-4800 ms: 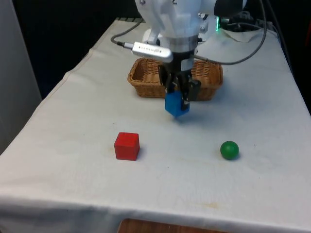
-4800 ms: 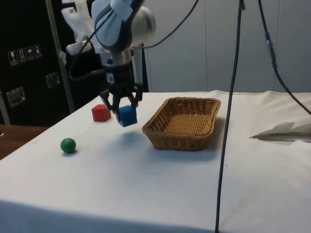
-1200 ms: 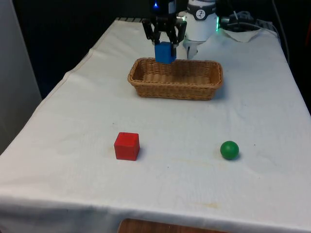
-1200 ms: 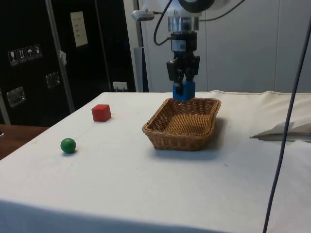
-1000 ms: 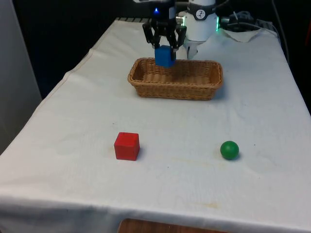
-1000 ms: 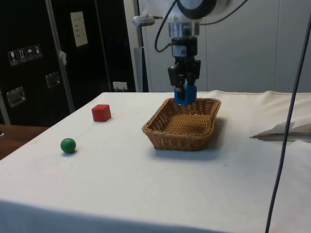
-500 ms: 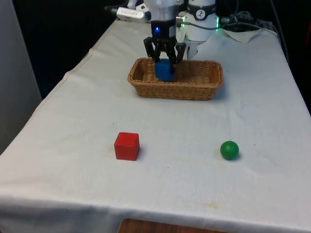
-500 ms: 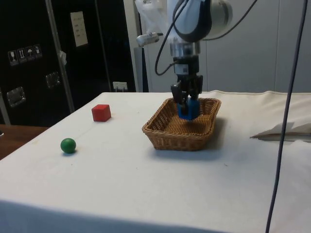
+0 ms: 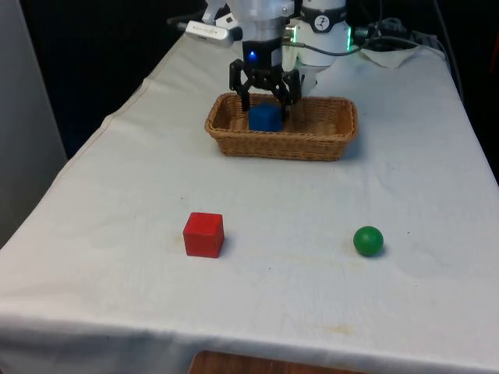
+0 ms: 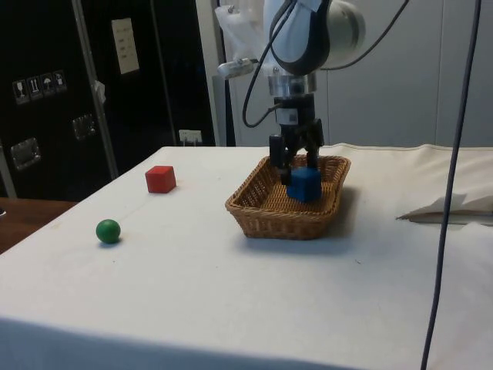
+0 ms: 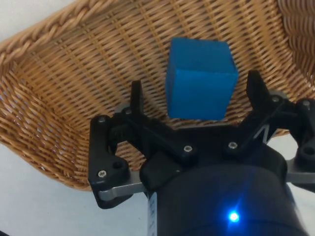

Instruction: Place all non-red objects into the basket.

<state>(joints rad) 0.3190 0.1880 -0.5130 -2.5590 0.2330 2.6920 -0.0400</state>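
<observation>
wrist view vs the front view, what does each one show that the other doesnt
Wrist view alone: a clear gap on each side between the open jaws and the blue cube, with the weave of the basket floor under it. Front view alone: the red cube and green ball out on the white cloth, apart from the basket. Both: the gripper over the blue cube in the basket.

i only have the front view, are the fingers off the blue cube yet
Observer: Yes. In the wrist view the fingers stand apart, with a gap to the blue cube on each side.
Operator: is it down in the basket
Observer: Yes. The side view shows it inside the basket, its top just above the rim.
Operator: what's left outside
Observer: The green ball lies on the cloth, apart from the red cube.
</observation>
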